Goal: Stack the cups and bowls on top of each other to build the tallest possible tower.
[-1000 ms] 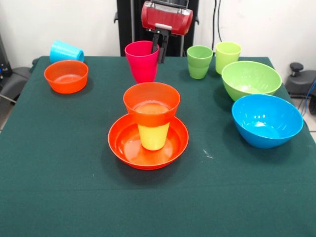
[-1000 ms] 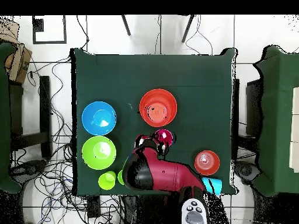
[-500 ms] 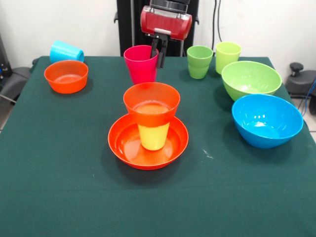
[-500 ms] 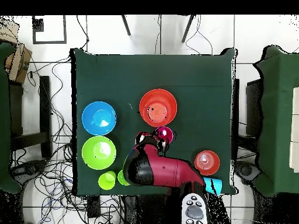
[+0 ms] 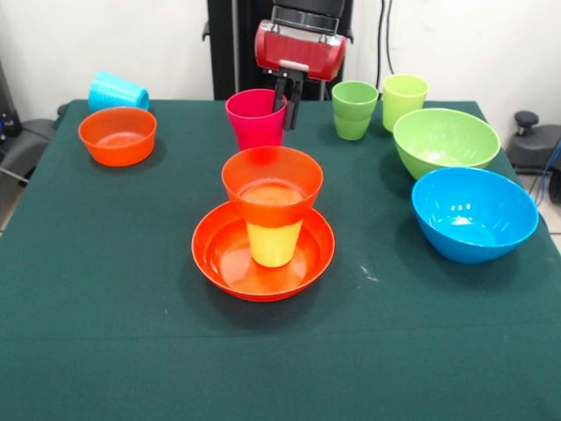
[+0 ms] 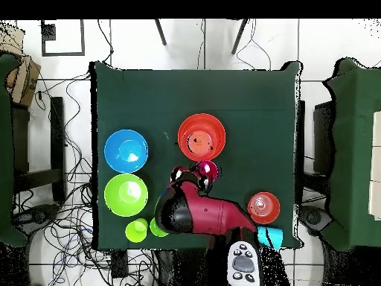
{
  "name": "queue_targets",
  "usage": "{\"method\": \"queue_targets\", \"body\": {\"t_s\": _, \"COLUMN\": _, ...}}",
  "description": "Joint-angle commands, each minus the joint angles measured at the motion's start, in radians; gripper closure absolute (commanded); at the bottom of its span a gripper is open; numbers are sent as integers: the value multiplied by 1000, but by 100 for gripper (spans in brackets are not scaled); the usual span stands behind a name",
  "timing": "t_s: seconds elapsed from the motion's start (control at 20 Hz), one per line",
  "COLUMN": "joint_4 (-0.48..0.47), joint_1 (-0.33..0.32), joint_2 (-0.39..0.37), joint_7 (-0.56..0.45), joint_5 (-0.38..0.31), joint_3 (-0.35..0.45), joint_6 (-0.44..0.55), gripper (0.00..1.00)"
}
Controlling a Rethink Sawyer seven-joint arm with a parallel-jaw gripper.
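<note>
Gripper (image 5: pixel 287 103) closed on pink cup (image 5: pixel 254 119) rim, one finger apparently inside; cup held upright behind tower (image 5: pixel 267 219). Cup judged light, stiff, slippery; rim pinch suited. Orange bowl (image 5: pixel 117 134) left unstacked.

dark green cloth-covered table (image 5: pixel 105 342). lying on it: wide orange plastic bowl (image 5: pixel 263 256) at centre, small orange plastic bowl (image 5: pixel 117 135) far left, sky blue plastic cup (image 5: pixel 117 91) on its side behind that bowl, light green plastic cup (image 5: pixel 354 110) and yellow-green plastic cup (image 5: pixel 404 99) at the back right, large lime green plastic bowl (image 5: pixel 445 141), large blue plastic bowl (image 5: pixel 473 213) in front of it.
</note>
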Motion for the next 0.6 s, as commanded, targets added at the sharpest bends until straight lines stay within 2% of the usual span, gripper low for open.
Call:
{"method": "queue_targets", "body": {"t_s": 0.05, "joint_4": -71, "joint_1": 18, "joint_2": 28, "joint_7": 158, "joint_5": 42, "joint_3": 46, "joint_6": -47, "gripper": 100}}
{"method": "queue_targets", "body": {"t_s": 0.6, "joint_4": -33, "joint_1": 33, "joint_2": 18, "joint_7": 157, "joint_5": 42, "joint_3": 17, "joint_6": -22, "gripper": 100}}
